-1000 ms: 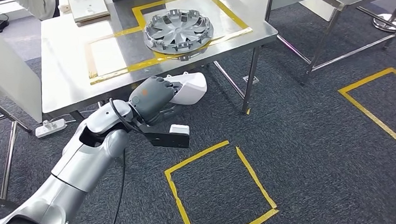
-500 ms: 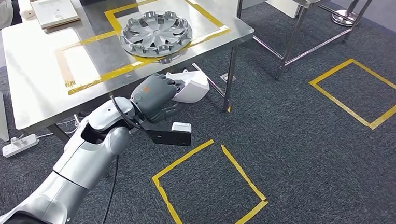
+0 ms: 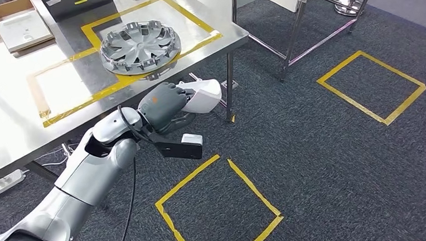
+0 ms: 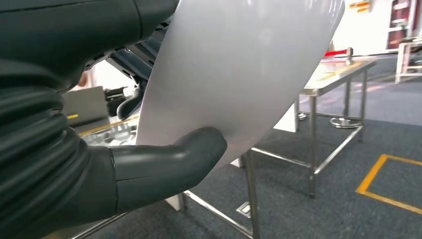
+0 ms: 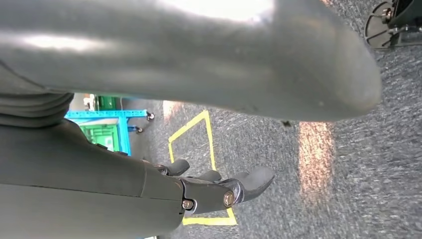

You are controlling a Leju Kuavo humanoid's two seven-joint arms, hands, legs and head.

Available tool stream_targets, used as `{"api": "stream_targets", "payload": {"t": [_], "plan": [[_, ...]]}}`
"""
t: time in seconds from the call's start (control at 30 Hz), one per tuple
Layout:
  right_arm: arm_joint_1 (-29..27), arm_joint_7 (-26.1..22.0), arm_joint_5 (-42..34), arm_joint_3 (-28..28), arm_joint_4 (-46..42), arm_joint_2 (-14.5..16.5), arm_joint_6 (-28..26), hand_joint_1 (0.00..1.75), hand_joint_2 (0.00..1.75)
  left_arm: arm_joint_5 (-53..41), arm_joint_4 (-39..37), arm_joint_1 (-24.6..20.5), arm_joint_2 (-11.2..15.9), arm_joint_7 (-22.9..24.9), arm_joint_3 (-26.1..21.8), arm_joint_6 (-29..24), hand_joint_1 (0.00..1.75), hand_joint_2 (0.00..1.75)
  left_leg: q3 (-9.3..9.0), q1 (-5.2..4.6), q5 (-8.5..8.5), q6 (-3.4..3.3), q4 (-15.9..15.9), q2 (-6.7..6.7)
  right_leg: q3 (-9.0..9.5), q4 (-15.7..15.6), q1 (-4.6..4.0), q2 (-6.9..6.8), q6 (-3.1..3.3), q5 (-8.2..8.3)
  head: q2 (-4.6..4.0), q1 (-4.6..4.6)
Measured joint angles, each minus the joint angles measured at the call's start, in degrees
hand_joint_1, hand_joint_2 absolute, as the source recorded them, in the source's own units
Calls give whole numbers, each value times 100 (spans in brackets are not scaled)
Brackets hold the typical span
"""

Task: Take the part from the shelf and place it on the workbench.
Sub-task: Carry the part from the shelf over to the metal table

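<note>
One smooth white curved part (image 3: pixel 202 95), seemingly plastic, sits in left hand (image 3: pixel 165 106).

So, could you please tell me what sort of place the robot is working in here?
Probably an industrial test or training workshop: a stainless steel workbench marked with yellow tape, a silver plastic wheel cover lying on it, and yellow tape squares on the dark grey carpet.

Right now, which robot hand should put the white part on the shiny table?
Probably the left. The left robot hand already holds the white part just off the edge of the workbench, near the hubcap. The right robot hand holds nothing and points at the carpet.
</note>
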State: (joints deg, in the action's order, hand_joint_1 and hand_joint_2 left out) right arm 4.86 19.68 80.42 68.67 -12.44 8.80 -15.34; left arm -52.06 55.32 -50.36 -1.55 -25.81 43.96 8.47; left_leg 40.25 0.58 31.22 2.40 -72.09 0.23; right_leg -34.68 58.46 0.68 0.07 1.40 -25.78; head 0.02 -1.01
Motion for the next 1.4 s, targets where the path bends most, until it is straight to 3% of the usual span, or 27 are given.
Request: {"api": "stream_targets", "payload": {"t": [0.07,0.1,0.13,0.23,0.3,0.4,0.43,0.47,0.5,0.57,0.63,0.7,0.77,0.83,0.93,1.0,1.07,1.13,1.2,1.27,1.33,1.4], "plan": [[-2,6,1,0,-1,2,-5,0,0,0,-2,5,23,9,-4,-2,162,175,-202,29,-510,30,690,-17,85,38,17,39,-71,-97,1,4],[2,-6,0,0,-1,2,-7,0,0,0,-1,6,31,13,-7,-4,162,175,-312,35,-613,22,978,-33,96,65,15,56,-108,-134,1,7],[6,-23,0,-1,-1,2,-7,0,0,0,4,14,35,18,-9,-5,162,175,-376,32,-628,-3,1133,-52,90,82,11,70,-144,-154,1,4],[11,-54,0,-2,0,3,-7,0,0,-2,25,36,47,38,-28,-8,162,175,-425,20,-530,-142,1209,-78,68,88,14,82,-219,-182,1,-2],[8,-40,-1,-1,0,3,-7,0,0,-2,37,32,54,45,-50,-14,162,175,-464,39,-505,-223,1222,-78,-44,337,19,53,-266,-317,0,-19],[9,-37,1,-1,1,3,-7,0,0,-5,46,50,56,44,-71,-25,162,175,-505,24,-460,-297,1222,-70,-636,1378,19,29,-302,-678,0,-40],[7,-37,2,-1,1,3,-7,0,0,-9,46,68,56,45,-74,-28,162,175,-519,11,-443,-311,1220,-69,-817,1631,17,29,-297,-702,1,-40],[4,-36,4,-1,1,3,-7,0,0,-13,46,84,57,48,-76,-32,162,175,-540,-1,-424,-319,1219,-70,-901,1684,13,29,-279,-616,1,-40],[2,-34,7,-1,1,3,-8,0,0,-19,48,97,57,52,-79,-37,162,175,-570,-11,-401,-320,1219,-74,-870,1512,4,29,-249,-427,1,-40],[2,-35,14,0,-1,2,-11,0,0,-26,62,105,57,66,-90,-47,162,175,-639,-23,-348,-304,1222,-79,-567,763,-36,13,-155,21,1,-38],[13,-46,18,-1,-1,1,-12,0,0,-38,76,106,61,81,-107,-56,162,175,-662,-36,-309,-260,1221,-79,-312,224,-92,-13,-88,181,1,-38],[24,-62,18,-2,1,1,-10,0,0,-55,82,114,67,92,-121,-60,162,175,-664,-42,-295,-200,1234,-68,-250,105,-120,-15,-76,130,1,-45],[18,-44,19,-2,-1,2,-9,0,0,-68,102,122,75,95,-133,-63,162,175,-662,-42,-242,-140,1207,-55,-200,47,-82,-10,-54,118,0,-45],[15,16,19,-2,-1,3,-8,0,0,-69,121,119,92,96,-148,-66,162,175,-509,-41,-31,-86,844,-53,-128,-2,-40,-15,-11,108,0,-33],[22,45,19,-4,0,9,-7,0,0,-70,121,148,123,96,-156,-67,162,175,-6,-21,363,-31,-144,-52,-80,-4,-35,-13,31,70,1,-27],[23,43,18,-4,1,12,-7,0,0,-70,120,164,132,96,-156,-67,162,175,152,-15,423,-17,-412,-52,-72,-1,-33,-9,33,60,1,-26],[22,43,18,-4,1,12,-7,0,0,-70,120,167,135,96,-156,-67,162,175,167,-13,412,-15,-428,-52,-69,-1,-32,-8,33,58,1,-26],[19,45,18,-4,1,12,-4,0,0,-70,121,173,143,96,-156,-67,162,175,153,-7,290,-9,-340,-52,-57,3,-28,-1,23,47,1,-26],[19,46,17,-4,1,15,4,0,0,-73,129,174,155,100,-162,-67,162,175,-169,5,-165,-23,426,-58,-29,48,-19,15,-48,-8,1,-27],[23,44,17,-4,0,19,13,0,0,-80,140,175,169,105,-168,-66,162,175,-495,-4,-472,-93,1145,-73,-18,91,-23,26,-148,-58,1,-23],[26,46,17,-4,-1,19,15,0,0,-87,157,174,178,113,-171,-65,162,175,-544,2,-439,-188,1211,-82,-31,129,-25,23,-220,-104,1,-21],[28,51,17,-4,-1,23,15,0,0,-93,180,158,168,118,-174,-65,162,175,-584,26,-428,-260,1234,-77,-187,462,-14,15,-280,-274,0,-35]]}}
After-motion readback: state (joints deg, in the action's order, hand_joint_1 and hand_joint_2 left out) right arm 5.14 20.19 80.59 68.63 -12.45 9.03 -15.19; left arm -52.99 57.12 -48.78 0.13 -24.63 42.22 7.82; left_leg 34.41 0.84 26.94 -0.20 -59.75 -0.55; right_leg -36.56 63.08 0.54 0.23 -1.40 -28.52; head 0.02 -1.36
